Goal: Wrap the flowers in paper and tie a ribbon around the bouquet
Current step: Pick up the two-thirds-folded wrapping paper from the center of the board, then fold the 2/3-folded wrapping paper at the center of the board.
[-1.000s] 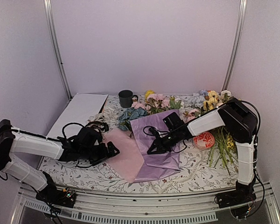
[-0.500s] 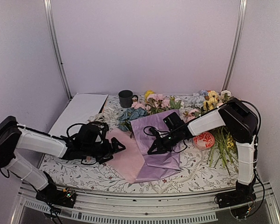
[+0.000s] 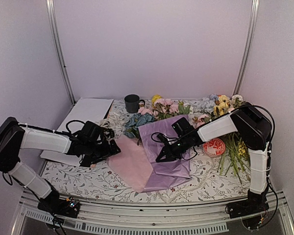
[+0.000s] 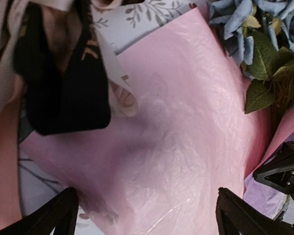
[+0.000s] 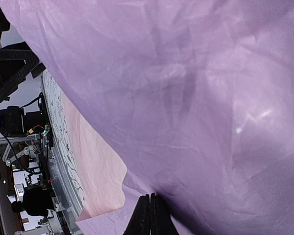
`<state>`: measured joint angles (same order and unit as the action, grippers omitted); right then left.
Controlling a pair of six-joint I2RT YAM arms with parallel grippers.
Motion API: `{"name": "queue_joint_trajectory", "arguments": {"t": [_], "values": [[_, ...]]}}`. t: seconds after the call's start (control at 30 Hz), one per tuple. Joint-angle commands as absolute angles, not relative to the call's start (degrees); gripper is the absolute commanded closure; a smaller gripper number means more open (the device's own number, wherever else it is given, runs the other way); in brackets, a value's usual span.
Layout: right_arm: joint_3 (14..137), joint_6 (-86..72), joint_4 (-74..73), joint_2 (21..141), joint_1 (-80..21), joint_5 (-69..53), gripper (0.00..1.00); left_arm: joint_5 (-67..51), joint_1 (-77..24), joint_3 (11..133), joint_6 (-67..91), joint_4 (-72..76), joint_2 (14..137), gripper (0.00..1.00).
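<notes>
L jaws spread wide, nothing in them, hovering over the pink layer [image 4: 186, 137] of the paper [image 3: 169, 144], near its left edge. R jaws clenched tight, tips down on the lilac part, mid-worktop [image 3: 83, 183]; can't tell if a fold's pinched. The flowers [image 3: 160, 106] lie at paper's far edge.

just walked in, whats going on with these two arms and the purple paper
Two arms are wrapping a bouquet. The right gripper, shut, is down on the lilac paper; the left gripper, wide open, hovers over its pink layer. The flowers lie at the sheet's far end. Nothing is rolled or tied yet.
</notes>
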<state>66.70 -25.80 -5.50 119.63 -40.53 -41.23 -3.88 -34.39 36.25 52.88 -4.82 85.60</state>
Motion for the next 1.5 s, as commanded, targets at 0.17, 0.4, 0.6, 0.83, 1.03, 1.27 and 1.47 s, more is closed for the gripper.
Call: {"name": "queue_joint_trajectory", "arguments": {"t": [0.17,0.4,0.6,0.83,1.03,1.27,1.47], "values": [[65.26,-24.51,-11.62,120.97,-40.22,-37.38,0.97,-17.56,-36.19,35.30,54.37,7.65,95.00,0.03],[65.13,-24.42,-11.36,121.28,-40.12,-37.87,0.97,-18.33,-38.90,40.30,51.55,9.73,96.82,0.28],[64.37,-24.69,-10.88,121.42,-40.00,-37.97,0.97,-15.54,-40.33,42.41,50.87,6.62,97.31,0.99],[63.95,-24.62,-10.15,122.53,-39.78,-39.29,0.97,-4.58,-46.92,59.05,41.71,-7.96,93.85,1.00],[62.61,-25.57,-6.43,122.66,-39.10,-42.66,0.97,-14.29,-48.47,71.17,37.03,-5.67,103.23,1.00],[59.75,-30.78,1.68,120.78,-38.10,-48.25,0.98,-18.79,-46.83,88.27,33.99,-8.09,117.41,1.00],[58.23,-34.75,6.91,116.86,-38.11,-48.52,0.99,-20.30,-45.07,91.54,34.19,-10.26,124.48,1.00]]}}
